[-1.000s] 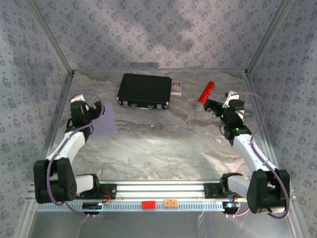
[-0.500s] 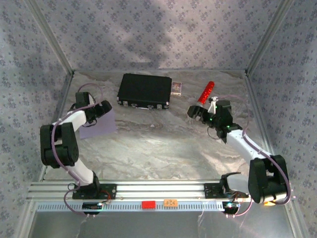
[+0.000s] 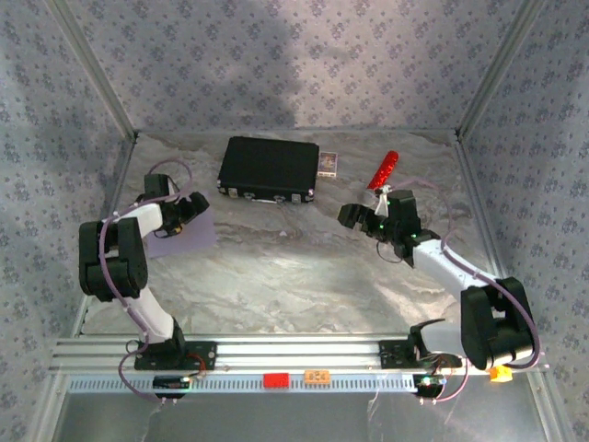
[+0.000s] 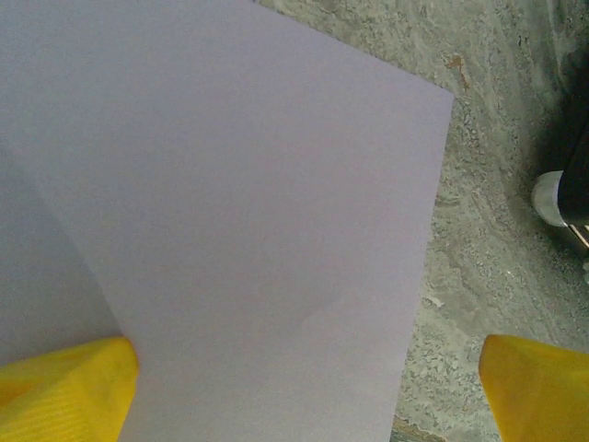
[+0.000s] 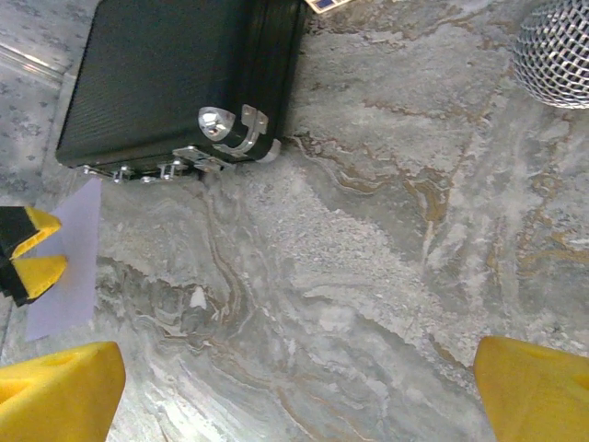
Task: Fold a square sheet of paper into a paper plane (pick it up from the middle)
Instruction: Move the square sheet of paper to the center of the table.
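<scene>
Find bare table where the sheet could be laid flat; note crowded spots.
Bare: the middle of the table, bordered by the lilac sheet, black case, right gripper and near rail. Crowded: the far edge with case, card box and red-and-silver cylinder; the left, under the left gripper.

The pale lilac square sheet of paper [image 3: 189, 238] lies unfolded on the table [image 3: 294, 272], far left

- I see the square sheet of paper [image 4: 258, 212], plain lilac, lying under my left gripper [image 4: 304, 396].
- The 2 yellow fingertips [image 4: 64, 391] stand wide apart: 1 against the sheet, 1 over bare marbled table [image 4: 488, 267].
- A black case [image 4: 575, 175] corner with a silver fitting sits at the right edge.
</scene>
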### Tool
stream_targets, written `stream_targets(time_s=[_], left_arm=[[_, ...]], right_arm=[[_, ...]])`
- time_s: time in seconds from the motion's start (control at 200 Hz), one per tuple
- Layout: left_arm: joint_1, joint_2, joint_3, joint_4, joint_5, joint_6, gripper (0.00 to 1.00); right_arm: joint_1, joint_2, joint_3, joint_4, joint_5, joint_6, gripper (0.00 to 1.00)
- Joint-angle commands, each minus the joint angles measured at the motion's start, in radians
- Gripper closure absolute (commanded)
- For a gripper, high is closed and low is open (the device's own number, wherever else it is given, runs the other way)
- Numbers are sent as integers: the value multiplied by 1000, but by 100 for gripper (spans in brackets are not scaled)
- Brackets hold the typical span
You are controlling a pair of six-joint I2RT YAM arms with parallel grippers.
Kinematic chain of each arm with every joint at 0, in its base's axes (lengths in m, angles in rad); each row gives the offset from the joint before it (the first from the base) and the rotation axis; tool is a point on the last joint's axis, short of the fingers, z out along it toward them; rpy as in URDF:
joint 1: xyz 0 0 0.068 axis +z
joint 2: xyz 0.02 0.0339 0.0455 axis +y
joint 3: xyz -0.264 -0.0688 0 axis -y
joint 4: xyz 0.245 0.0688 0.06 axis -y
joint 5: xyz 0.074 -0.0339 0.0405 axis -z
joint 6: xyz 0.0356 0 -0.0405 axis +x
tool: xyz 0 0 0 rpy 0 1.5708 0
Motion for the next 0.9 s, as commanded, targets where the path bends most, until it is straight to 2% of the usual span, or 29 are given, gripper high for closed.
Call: stream_targets(time_s=[0.0,0.16,0.565,0.725,0.8,0.899], left_arm=[[-24,0,-85,-47,51,-78,4],[-112,-37,-147,-27,45,-146,4],[-531,-196,-361,9,-133,-406,5],[-698,-227,-350,24,-166,-477,5],[-770,-236,-320,7,-189,-496,5],[-846,-267,-281,-32,-229,-508,5]], right_arm=[[7,8,-5,-34,49,21,1],[21,8,14,-62,88,46,1],[34,-71,0,-135,197,86,1],[32,-120,-19,-125,217,96,1],[24,-142,-22,-149,257,154,1],[-9,-169,-52,-93,157,152,1]])
